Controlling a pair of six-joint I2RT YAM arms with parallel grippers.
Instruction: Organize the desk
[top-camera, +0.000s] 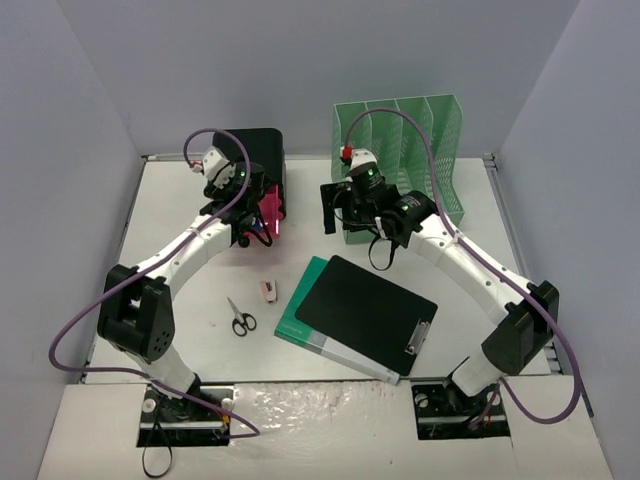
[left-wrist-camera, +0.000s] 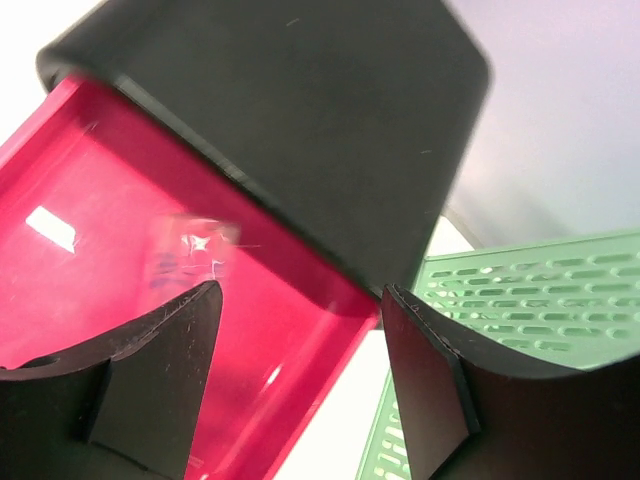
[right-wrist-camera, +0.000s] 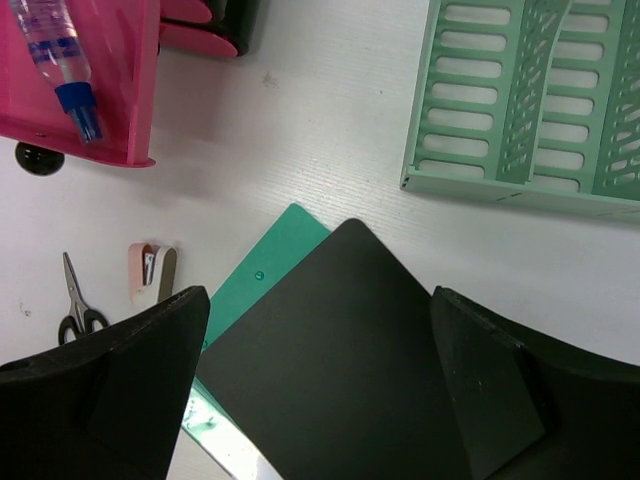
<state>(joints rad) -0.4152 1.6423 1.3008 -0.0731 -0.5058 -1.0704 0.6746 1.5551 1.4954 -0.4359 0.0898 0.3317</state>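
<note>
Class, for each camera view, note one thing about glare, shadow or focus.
Top external: even light, glare on the shiny strip at the near edge. Left wrist: white highlights on the pink drawer, edges soft from closeness. Right wrist: sharp, the desk evenly lit, dark fingers close to the lens.

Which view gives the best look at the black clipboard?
Top external: the whole black clipboard shows, clip included, lying across a green folder. The right wrist view catches only one corner end of it, and the left wrist view shows none of it.
</note>
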